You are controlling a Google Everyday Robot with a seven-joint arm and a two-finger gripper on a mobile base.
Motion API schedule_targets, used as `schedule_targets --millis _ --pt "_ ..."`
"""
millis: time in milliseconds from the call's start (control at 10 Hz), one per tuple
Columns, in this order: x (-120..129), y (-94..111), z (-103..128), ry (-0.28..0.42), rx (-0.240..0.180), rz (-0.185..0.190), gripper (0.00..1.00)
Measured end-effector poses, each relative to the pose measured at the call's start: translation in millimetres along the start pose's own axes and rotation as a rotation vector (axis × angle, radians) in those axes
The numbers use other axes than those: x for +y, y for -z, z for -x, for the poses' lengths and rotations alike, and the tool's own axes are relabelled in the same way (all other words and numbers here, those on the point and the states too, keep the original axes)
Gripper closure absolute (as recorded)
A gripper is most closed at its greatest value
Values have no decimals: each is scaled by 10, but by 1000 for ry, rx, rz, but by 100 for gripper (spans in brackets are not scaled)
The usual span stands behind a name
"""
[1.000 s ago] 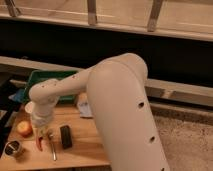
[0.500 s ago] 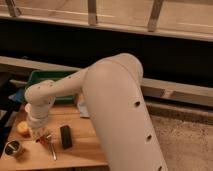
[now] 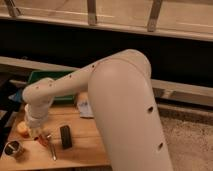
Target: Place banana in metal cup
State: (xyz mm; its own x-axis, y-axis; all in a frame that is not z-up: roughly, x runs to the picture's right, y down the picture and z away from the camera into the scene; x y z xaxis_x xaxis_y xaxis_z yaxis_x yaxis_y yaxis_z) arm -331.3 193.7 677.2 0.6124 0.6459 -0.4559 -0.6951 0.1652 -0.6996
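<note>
The metal cup (image 3: pixel 14 148) is small, shiny and grey with a dark inside, and stands at the front left corner of the wooden table (image 3: pixel 85 145). My gripper (image 3: pixel 36 131) hangs at the end of the white arm, just above the table. It is to the right of and behind the cup, between the round orange fruit (image 3: pixel 22 129) and the red pepper (image 3: pixel 44 140). A pale patch shows at the gripper's tip, but I cannot tell if it is the banana. No banana shows elsewhere.
A fork (image 3: pixel 52 150) lies beside the pepper. A dark upright block (image 3: pixel 65 136) stands to the right of it. A green tray (image 3: pixel 50 80) and a pale packet (image 3: pixel 85 108) lie at the back. My large white arm covers the table's right part.
The arm's lower end has shifted slightly left. The things on the table have not moved.
</note>
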Motion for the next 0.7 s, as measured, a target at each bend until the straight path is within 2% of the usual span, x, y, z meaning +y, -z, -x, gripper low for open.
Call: schedule_targets --millis 200,400,500,700 --pt "233 115 48 63 -33 -9 87" --pt "480 100 139 148 -38 -4 87" --pt "659 16 240 208 -25 10 87" --pt "915 -156 356 285 10 41 87"
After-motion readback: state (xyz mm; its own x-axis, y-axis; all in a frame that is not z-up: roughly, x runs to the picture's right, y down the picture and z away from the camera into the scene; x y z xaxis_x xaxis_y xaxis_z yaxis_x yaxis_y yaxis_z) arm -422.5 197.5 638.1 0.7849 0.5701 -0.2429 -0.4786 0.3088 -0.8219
